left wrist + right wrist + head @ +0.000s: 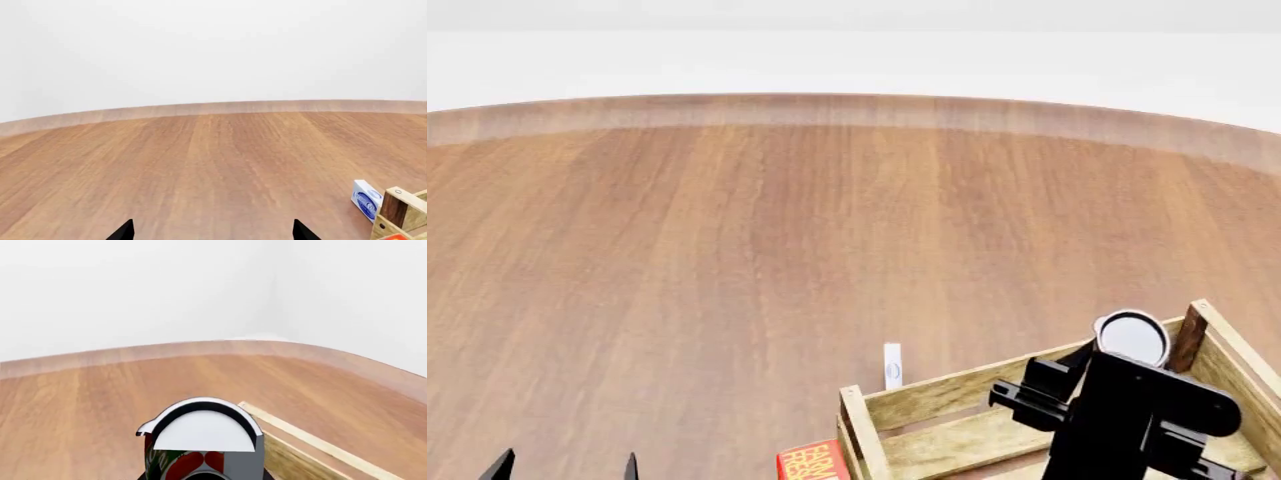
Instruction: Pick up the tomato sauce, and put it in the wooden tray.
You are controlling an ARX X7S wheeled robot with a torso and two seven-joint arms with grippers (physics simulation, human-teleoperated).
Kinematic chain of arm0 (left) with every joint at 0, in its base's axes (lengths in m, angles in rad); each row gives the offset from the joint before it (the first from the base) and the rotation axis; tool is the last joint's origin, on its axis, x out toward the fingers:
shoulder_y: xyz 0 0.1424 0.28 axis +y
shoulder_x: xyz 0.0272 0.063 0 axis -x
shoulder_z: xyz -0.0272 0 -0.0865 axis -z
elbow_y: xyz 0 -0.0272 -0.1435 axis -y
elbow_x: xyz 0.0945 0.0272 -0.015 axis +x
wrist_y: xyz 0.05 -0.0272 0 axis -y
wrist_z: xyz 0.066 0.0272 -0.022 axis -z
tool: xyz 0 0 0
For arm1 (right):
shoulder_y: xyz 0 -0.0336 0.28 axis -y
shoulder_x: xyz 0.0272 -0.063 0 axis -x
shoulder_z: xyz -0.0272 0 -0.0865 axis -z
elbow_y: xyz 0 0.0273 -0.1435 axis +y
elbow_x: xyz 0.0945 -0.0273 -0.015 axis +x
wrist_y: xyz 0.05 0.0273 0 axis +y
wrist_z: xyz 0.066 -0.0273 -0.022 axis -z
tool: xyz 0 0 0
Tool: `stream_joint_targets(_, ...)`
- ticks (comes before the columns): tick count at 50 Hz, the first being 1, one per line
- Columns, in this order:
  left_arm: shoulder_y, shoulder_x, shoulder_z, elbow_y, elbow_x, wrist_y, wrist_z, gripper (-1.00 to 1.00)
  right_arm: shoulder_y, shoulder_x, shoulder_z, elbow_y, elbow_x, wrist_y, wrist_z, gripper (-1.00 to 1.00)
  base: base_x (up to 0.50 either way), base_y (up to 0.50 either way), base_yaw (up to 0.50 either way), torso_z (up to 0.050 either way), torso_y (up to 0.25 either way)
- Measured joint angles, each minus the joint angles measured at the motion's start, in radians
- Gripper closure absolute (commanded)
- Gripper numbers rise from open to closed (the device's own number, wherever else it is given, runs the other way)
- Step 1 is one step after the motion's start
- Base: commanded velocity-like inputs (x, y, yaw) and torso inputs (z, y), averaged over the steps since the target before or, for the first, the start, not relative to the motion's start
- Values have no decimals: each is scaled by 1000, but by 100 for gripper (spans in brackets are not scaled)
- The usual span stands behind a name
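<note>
The tomato sauce (200,445), a small can with a red and green label and a plain silver-white top, fills the lower middle of the right wrist view. My right gripper (1110,372) is shut on it. In the head view the can's top (1130,337) shows above the far rail of the wooden tray (961,395), a pale slatted crate with brown corner posts at the lower right. The tray's rim (303,442) runs just beside the can. My left gripper (213,232) is open over bare table at the lower left of the head view (561,468), holding nothing.
A small white and blue box (892,366) stands on the table just outside the tray's far-left corner, also seen in the left wrist view (365,199). A red-orange carton (814,462) lies by the tray's left corner post (400,206). The round wooden table (761,250) stretches ahead.
</note>
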Motion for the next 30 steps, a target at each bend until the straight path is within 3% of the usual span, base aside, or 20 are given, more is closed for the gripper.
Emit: stream_joint_targets(30,-3,-3,6,-4,-3,4,-4,-100,144,-64,9,474,14,-242,-133,100,0,0,0,0,0)
